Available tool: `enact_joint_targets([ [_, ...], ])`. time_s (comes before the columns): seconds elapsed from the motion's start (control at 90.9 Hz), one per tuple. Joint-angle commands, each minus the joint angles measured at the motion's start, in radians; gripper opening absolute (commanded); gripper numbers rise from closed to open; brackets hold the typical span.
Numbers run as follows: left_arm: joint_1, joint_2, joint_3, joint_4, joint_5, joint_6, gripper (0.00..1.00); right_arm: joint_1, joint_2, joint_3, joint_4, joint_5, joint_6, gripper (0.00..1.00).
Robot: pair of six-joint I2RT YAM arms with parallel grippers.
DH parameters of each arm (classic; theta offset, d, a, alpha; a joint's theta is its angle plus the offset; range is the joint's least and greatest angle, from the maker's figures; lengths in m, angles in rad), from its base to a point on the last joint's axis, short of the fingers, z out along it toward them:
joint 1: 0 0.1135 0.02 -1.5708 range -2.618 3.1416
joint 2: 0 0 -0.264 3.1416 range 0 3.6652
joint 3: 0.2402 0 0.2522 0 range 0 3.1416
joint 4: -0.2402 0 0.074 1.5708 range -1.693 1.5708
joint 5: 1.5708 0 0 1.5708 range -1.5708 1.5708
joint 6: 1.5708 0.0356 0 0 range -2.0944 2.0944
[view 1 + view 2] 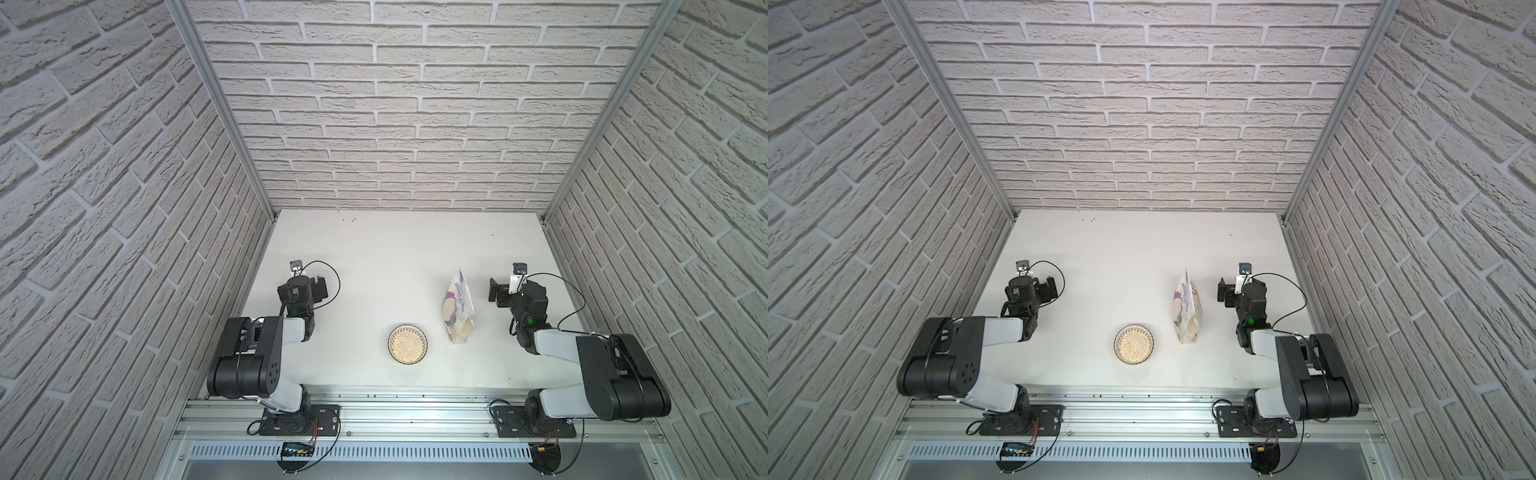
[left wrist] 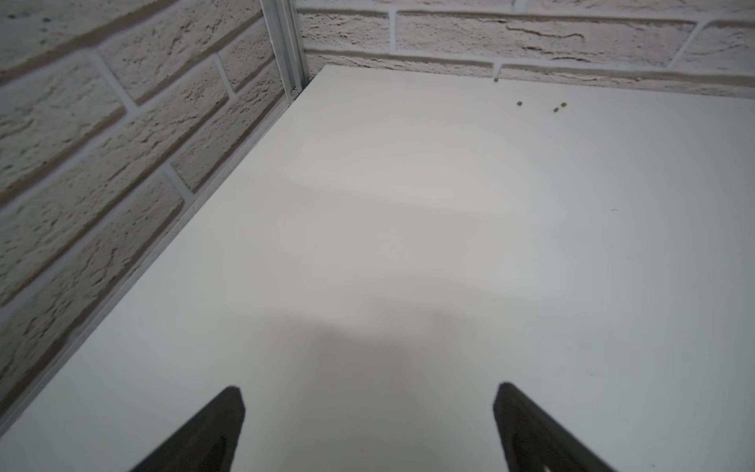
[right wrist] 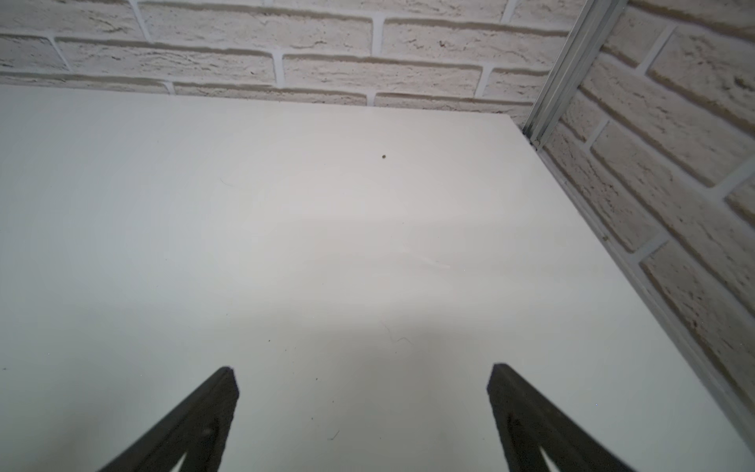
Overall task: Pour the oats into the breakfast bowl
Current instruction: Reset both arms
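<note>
We observe both arms folded at their own sides of the table (image 1: pixel 374 257), elbows raised and wrists pointing toward the back wall. The left gripper (image 2: pixel 368 388) is spread wide over bare table and holds nothing. The right gripper (image 3: pixel 361 367) is the same. The oats (image 1: pixel 408 345) lie in the breakfast bowl (image 1: pixel 390 344), near the front edge between the arms. The pouch (image 1: pixel 458 307) stands near the bowl on the right arm's side, not touching it.

We show the left arm (image 1: pixel 266 349) and right arm (image 1: pixel 602 365): black joints, white links, looping black cables (image 1: pixel 339 286), green lamps (image 1: pixel 530 321), screwed black base plates (image 1: pixel 324 415), and black tapered fingers (image 2: pixel 212 429) on left gripper (image 2: pixel 369 388) and right gripper (image 3: pixel 362 367).
</note>
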Motion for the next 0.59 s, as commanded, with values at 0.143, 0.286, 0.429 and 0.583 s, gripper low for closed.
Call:
enact_joint_targets([
  [0.143,0.010,0.014,-0.016,0.127,0.071,0.018,0.98,-0.053,0.057,0.076,-0.026,0.007,0.091,0.96],
  [0.286,0.008,0.014,-0.017,0.130,0.068,0.021,0.98,-0.047,0.049,0.068,-0.014,0.017,0.085,0.99],
  [0.429,0.007,0.014,-0.017,0.130,0.069,0.021,0.98,-0.042,0.051,0.073,-0.021,0.013,0.076,0.99],
  [0.583,0.007,0.014,-0.016,0.131,0.068,0.022,0.98,-0.040,0.055,0.090,-0.048,-0.038,0.054,0.99],
])
